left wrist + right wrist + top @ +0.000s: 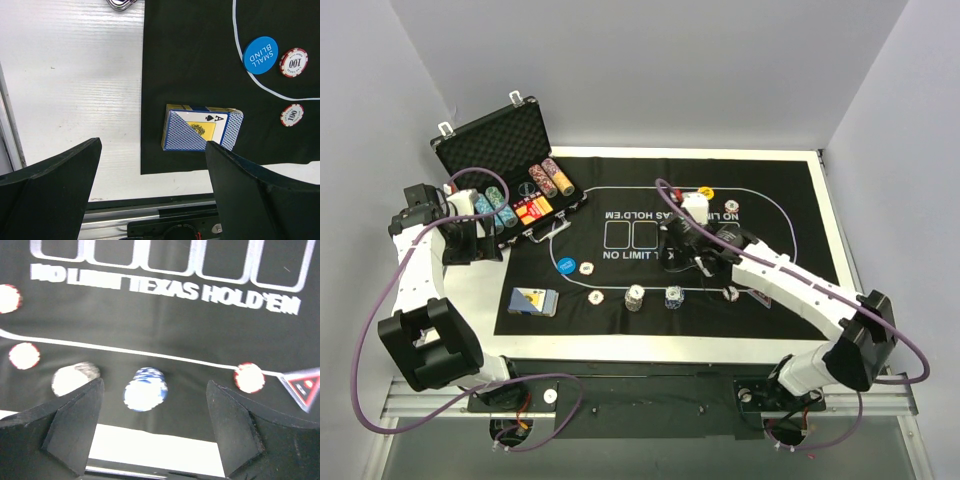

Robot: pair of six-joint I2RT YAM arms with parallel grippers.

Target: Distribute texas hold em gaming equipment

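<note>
My right gripper [152, 386] is wide open and empty above the blue chip stack [145, 390] on the mat's [125, 320] near side. My left gripper [152, 145] is likewise open over the card deck [202, 130]. Judged next: lift clear, fetch more chips.

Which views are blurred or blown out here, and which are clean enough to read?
Right wrist: motion-blurred, with the blue chip stack and the lettering on the mat smeared. Left wrist: sharp, print on the card box and blue button legible, white table bright but not blown out. Top external: even light, in focus.
</note>
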